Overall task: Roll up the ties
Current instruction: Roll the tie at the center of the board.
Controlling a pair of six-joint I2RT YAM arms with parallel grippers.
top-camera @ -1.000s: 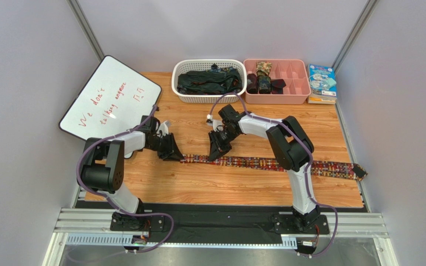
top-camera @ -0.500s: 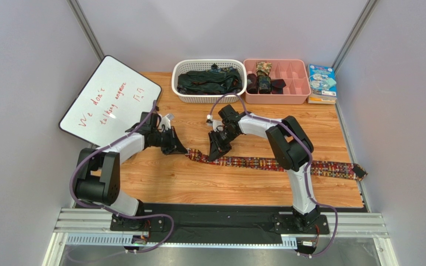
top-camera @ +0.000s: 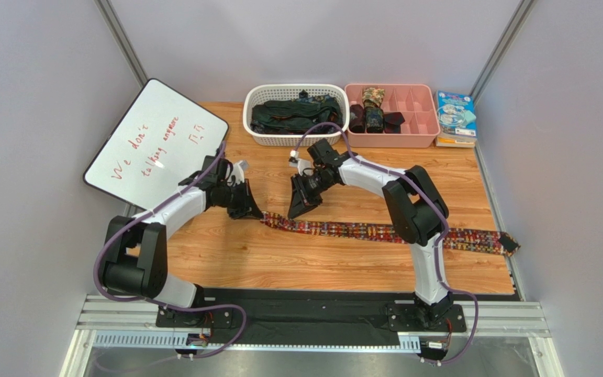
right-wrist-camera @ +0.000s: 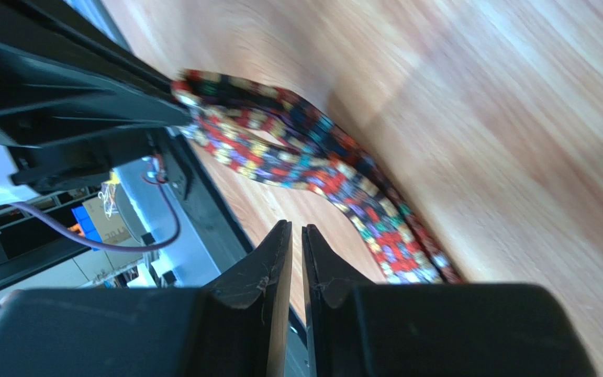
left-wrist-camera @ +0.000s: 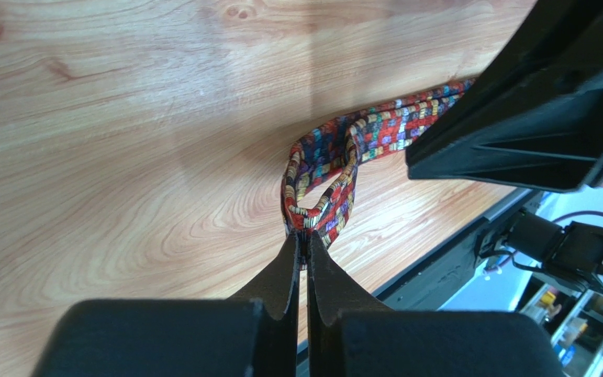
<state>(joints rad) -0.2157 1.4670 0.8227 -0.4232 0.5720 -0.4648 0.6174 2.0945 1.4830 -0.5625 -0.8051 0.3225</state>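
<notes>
Lay long and flat across the table (top-camera: 226, 259), that bright tie (top-camera: 375, 232); looked soft, light and floppy, so best held at its thin folded tip; left gripper (left-wrist-camera: 303, 250) pinched that tip; right gripper (right-wrist-camera: 290, 236) hung nearly shut, holding nothing.

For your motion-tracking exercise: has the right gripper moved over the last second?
Yes. The right gripper has lifted off the patterned tie and shifted slightly toward the white basket at the table's far edge.
</notes>
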